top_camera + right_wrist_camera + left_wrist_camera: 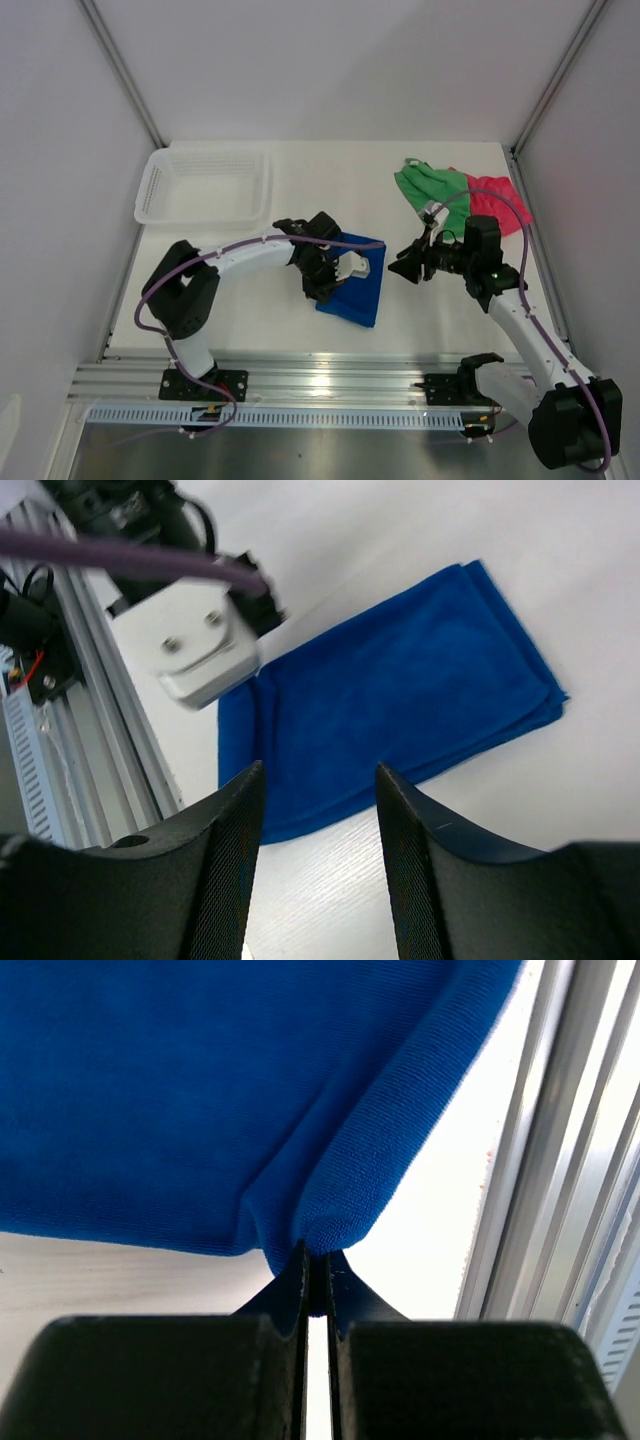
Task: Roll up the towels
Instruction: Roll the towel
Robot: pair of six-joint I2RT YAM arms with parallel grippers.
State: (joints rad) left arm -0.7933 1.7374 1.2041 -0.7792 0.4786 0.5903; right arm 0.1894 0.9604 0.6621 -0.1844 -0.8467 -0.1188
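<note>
A royal blue towel lies folded in the middle of the table. My left gripper is shut on its near-left corner, pinching a fold of blue cloth between the jaws. My right gripper hovers just right of the blue towel, open with nothing between its fingers. A bright green towel and a pink-red towel lie crumpled together at the back right.
A white mesh basket stands at the back left. An aluminium rail runs along the near table edge, close to the blue towel's near side. Frame posts rise at both back corners.
</note>
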